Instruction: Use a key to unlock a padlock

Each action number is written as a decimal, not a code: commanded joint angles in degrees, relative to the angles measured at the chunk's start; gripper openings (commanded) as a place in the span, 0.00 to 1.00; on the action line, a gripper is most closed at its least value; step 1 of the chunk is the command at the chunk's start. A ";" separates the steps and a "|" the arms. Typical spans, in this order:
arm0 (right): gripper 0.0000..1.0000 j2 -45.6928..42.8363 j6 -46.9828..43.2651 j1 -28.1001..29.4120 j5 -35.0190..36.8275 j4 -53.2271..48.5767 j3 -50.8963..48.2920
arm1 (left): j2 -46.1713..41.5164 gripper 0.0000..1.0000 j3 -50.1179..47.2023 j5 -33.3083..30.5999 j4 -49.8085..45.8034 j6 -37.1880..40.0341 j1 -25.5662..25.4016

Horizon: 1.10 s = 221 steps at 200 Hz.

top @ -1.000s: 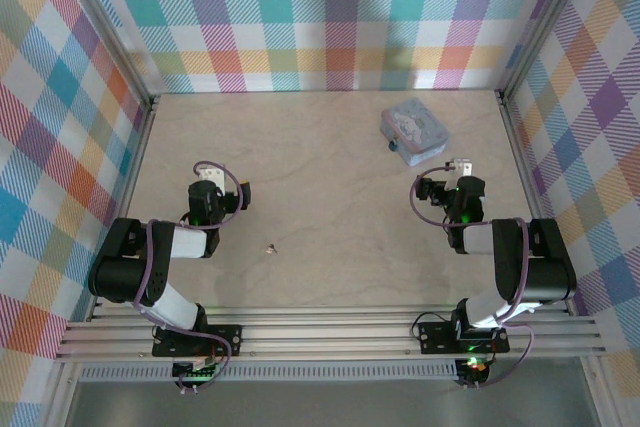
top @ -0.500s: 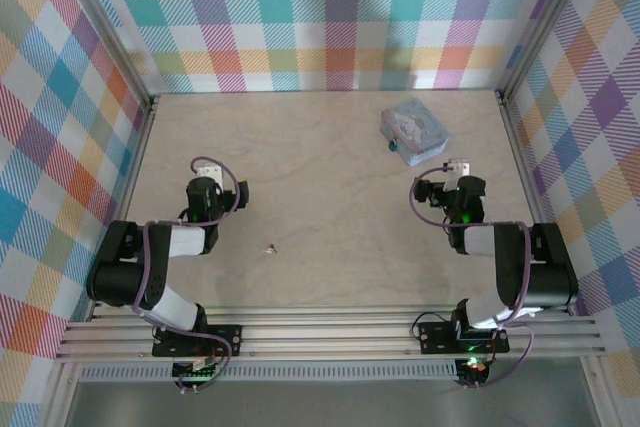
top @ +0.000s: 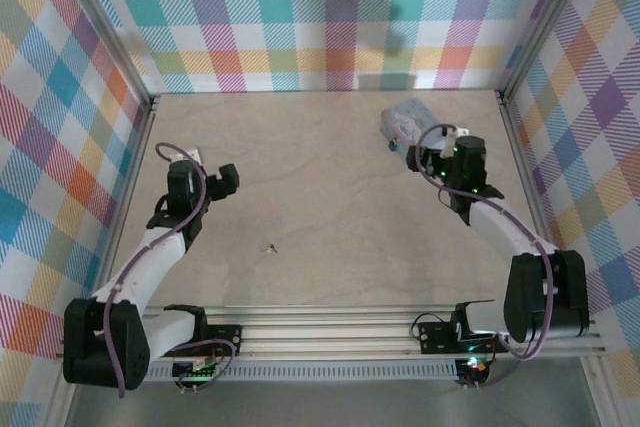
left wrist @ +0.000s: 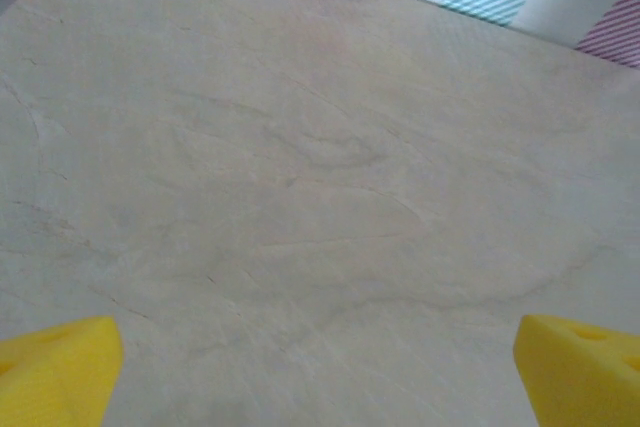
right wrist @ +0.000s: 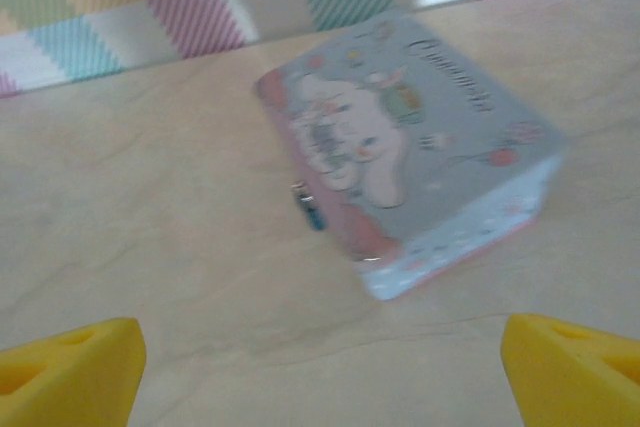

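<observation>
left gripper (left wrist: pixel 320 372): yellow fingertips (left wrist: pixel 58 365) sat in the two bottom corners of the wrist view, spread wide. nothing was between them but bare table (left wrist: pixel 320 167). overhead, the left arm reached over the left side of the table, close to the plaid wall (top: pixel 60 147).

right gripper (right wrist: pixel 320 377): jaws also stood wide apart, with one yellow tip at each lower corner of its wrist view and only bare table between them. it pinched nothing.

padlock (right wrist: pixel 311 211): a tiny dark bluish lock with a pale metal bit at its top. it lay on the table against the long side of the pale blue cartoon tin (right wrist: pixel 420 137), ahead of the right gripper and a little left of centre. i could not tell whether it touched the tin or sat just beside it; the frame was blurred.

the tin sat at the far right of the table, near the back wall. overhead, the right gripper was just at its near edge.

key (top: pixel 270 246): a pale speck lying loose on the table near the middle and toward the arm bases. it was apart from the left gripper and well apart from the padlock.
</observation>
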 commanded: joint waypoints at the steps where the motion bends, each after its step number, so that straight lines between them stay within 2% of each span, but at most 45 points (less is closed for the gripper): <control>1: 0.91 4.78 1.24 4.94 4.27 -10.44 8.22 | -2.51 0.99 3.28 6.23 -14.28 -4.81 0.58; 22: 0.90 13.02 -0.42 7.96 9.13 -17.50 19.17 | -3.22 0.96 5.00 11.84 -19.84 -6.90 0.25; 52: 0.92 25.95 -4.04 8.62 15.94 -27.18 35.84 | -2.85 0.90 5.92 18.71 -23.08 -11.17 -0.87; 85: 0.95 38.68 -9.12 8.62 21.28 -35.36 52.50 | -1.43 0.86 5.69 20.32 -22.37 -14.11 -5.09; 114: 0.97 49.34 -11.60 8.32 22.19 -42.33 66.43 | 3.61 0.86 7.02 21.07 -19.90 -15.11 -9.41; 148: 0.96 61.45 -10.92 7.85 17.05 -53.06 84.26 | 10.30 0.85 10.53 21.74 -19.85 -14.41 -11.70; 167: 0.94 65.29 -11.61 7.82 11.97 -56.83 89.95 | 12.63 0.85 11.70 21.88 -19.73 -14.01 -12.01; 206: 0.80 63.18 -13.98 7.98 0.00 -54.97 84.61 | 14.45 0.84 12.38 22.17 -19.44 -13.61 -12.28; 221: 0.78 60.80 -14.59 8.52 -3.53 -53.49 80.32 | 14.60 0.84 12.38 21.76 -19.50 -13.94 -12.36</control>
